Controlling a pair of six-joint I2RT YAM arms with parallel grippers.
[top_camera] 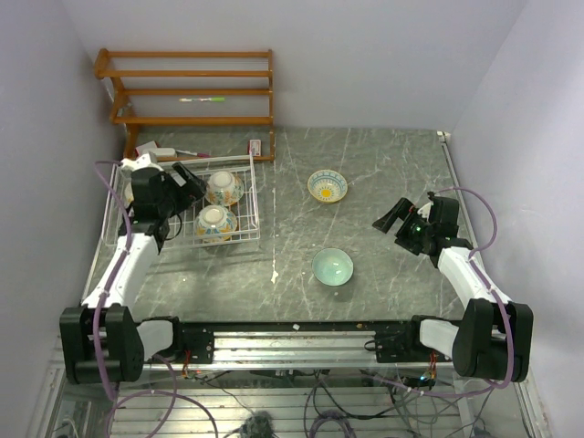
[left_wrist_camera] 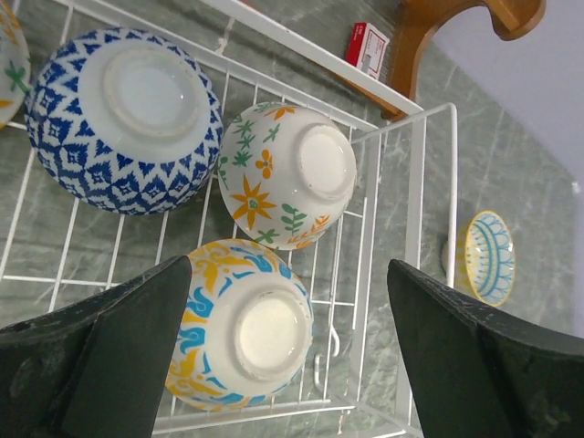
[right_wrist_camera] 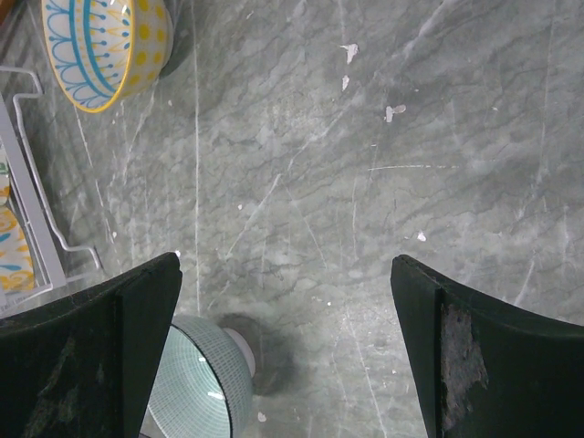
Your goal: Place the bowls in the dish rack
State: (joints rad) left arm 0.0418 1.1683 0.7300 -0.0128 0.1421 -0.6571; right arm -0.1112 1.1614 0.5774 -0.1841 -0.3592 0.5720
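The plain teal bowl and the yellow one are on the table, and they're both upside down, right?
Not quite. The teal bowl and the yellow bowl are on the table, but both sit the right way up, with their openings facing up. The top external view shows that.

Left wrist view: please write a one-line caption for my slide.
Open left gripper above the rack, which holds a blue bowl, a flowered bowl and a yellow bowl, all upside down.

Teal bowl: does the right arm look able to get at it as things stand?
Probably yes: the teal bowl sits upright on bare table close to the open right gripper, with nothing between them.
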